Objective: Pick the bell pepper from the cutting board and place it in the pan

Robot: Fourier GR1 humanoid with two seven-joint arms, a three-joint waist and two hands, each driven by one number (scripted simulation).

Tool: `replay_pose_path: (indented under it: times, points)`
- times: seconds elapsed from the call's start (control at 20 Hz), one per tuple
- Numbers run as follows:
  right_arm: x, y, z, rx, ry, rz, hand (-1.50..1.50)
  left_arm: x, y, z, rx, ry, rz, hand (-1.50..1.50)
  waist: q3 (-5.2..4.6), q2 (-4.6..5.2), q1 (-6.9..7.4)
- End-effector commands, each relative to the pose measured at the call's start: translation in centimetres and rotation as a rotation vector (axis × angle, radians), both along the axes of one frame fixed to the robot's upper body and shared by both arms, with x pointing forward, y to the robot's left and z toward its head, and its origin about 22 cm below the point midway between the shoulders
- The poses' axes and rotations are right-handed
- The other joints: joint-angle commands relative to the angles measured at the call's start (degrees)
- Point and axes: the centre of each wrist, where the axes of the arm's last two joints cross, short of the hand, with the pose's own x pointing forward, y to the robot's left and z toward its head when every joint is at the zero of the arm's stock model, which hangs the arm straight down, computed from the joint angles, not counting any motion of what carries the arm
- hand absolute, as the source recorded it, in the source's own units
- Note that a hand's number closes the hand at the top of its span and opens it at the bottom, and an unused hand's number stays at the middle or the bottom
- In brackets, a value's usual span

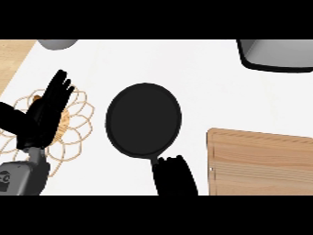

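We count one pan, black and round, lying on the white tabletop near the middle, with nothing inside it that we can see. One wooden board lies to its right, close but apart from it, and its top is bare; we cannot find the pepper anywhere in view. One wicker trivet lies at the left, and our left hand shows above it with fingers straight and spread, holding nothing and covering much of the trivet. Our right hand rises from the lower edge over the pan's handle, between pan and board; only dark fingers show, and we cannot tell whether they are open or curled. Two grey things sit at the far edge: one at the upper left, one at the upper right
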Motion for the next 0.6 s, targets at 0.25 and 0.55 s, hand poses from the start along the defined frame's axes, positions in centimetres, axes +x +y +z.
replay_pose_path:
  times: [0.25, 0.55]
  points:
    - [-3.8, 5.4, 6.4, 0.126, -0.480, 0.024, 1.50, 0.6, -1.0, 0.0, -0.013, 0.004, 0.000, 0.00, -0.15, -0.88, -0.14]
    - [-4.5, 6.2, 8.9, 0.165, -0.550, -0.025, 1.50, 0.8, -0.8, -0.4, 0.004, 0.006, -0.003, 0.00, -0.27, -0.71, 0.25]
